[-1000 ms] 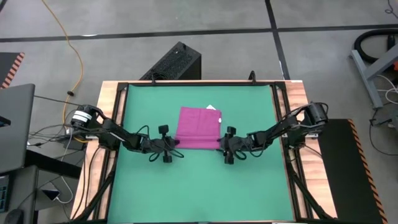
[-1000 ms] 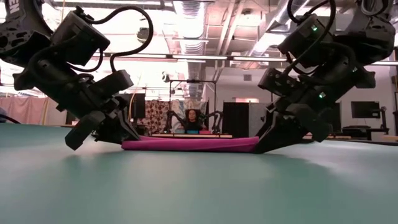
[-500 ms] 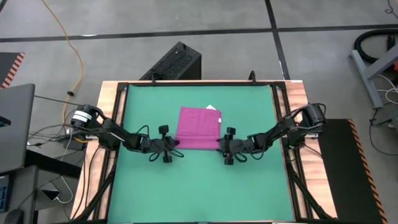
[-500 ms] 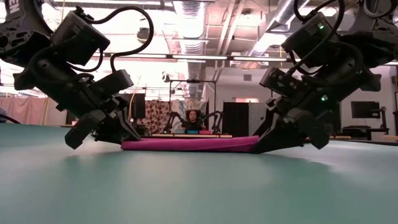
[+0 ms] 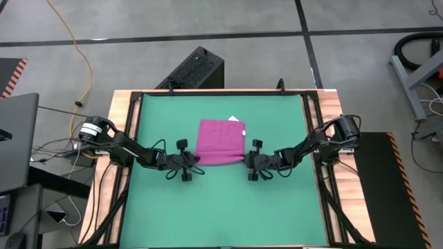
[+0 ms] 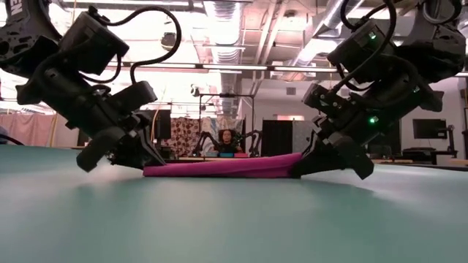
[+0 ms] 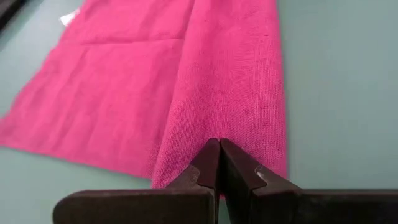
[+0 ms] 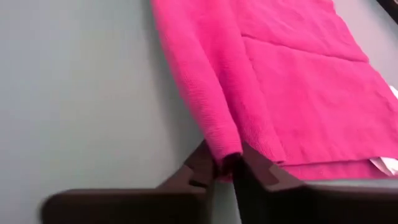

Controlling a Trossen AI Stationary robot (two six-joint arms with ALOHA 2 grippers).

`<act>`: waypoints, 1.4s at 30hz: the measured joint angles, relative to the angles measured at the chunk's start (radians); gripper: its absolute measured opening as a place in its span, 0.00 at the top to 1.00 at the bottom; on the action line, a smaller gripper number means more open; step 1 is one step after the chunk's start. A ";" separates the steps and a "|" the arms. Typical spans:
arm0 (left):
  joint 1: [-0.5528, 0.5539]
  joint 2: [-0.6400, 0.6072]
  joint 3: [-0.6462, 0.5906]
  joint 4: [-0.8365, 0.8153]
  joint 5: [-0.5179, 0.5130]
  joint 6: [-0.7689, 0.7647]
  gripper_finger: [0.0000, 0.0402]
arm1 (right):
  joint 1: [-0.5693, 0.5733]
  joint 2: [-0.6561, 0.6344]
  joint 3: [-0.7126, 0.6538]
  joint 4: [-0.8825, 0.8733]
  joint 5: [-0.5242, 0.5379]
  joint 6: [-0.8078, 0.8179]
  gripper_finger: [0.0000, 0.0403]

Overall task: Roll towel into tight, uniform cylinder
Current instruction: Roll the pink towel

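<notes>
The magenta-pink towel (image 5: 221, 140) lies flat on the green mat (image 5: 221, 207), with a white tag (image 5: 235, 119) at its far right corner. Its near edge is turned over into a low fold (image 7: 230, 93) that runs left to right. My left gripper (image 5: 196, 160) is shut at the fold's left end. At the fold's right end my right gripper (image 5: 246, 159) is shut on the cloth. In the low view the towel (image 6: 219, 169) spans between the two grippers, and its right end stands slightly higher. My left gripper pinches the left end of the towel's near fold (image 7: 205, 140) between its shut fingertips. It comes slanting down from the table's left, along the fold. That end rests on the mat. My right gripper pinches the right end of the near fold (image 8: 221, 146) between its two fingers, several layers thick. It slants down from the table's right, along the fold. That end (image 6: 289, 164) is raised a little off the mat, and the rest lies flat.
Wooden rails (image 5: 128, 138) frame the mat on both sides. A black box (image 5: 197, 69) stands beyond the far edge, and a laptop (image 5: 17, 138) is off to the left. A person (image 6: 229, 139) sits far behind the table. Bare mat lies near and to both sides of the towel.
My right gripper has moved slightly toward the table's left and shut on the right end of the towel's near fold. That end has risen a little off the mat, while the rest of the towel has stayed in place.
</notes>
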 joint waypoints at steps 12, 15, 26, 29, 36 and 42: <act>-0.015 -0.185 0.037 0.082 0.057 0.182 1.00 | 0.000 -0.001 0.000 0.000 -0.008 0.003 0.95; 0.044 -0.107 0.026 0.109 0.151 0.185 1.00 | 0.001 -0.001 0.000 0.004 -0.012 0.003 0.95; 0.132 0.125 0.028 0.256 0.177 0.196 1.00 | 0.027 -0.001 0.000 0.007 -0.019 0.003 0.95; 0.152 0.131 0.028 0.254 0.200 0.173 1.00 | 0.028 -0.005 0.000 0.005 -0.023 0.013 0.95; 0.174 0.131 0.029 0.212 0.333 0.074 1.00 | -0.003 -0.081 -0.001 -0.022 -0.191 0.105 0.95; 0.174 0.130 0.029 0.196 0.414 -0.002 1.00 | -0.074 -0.184 0.000 -0.093 -0.277 0.258 0.95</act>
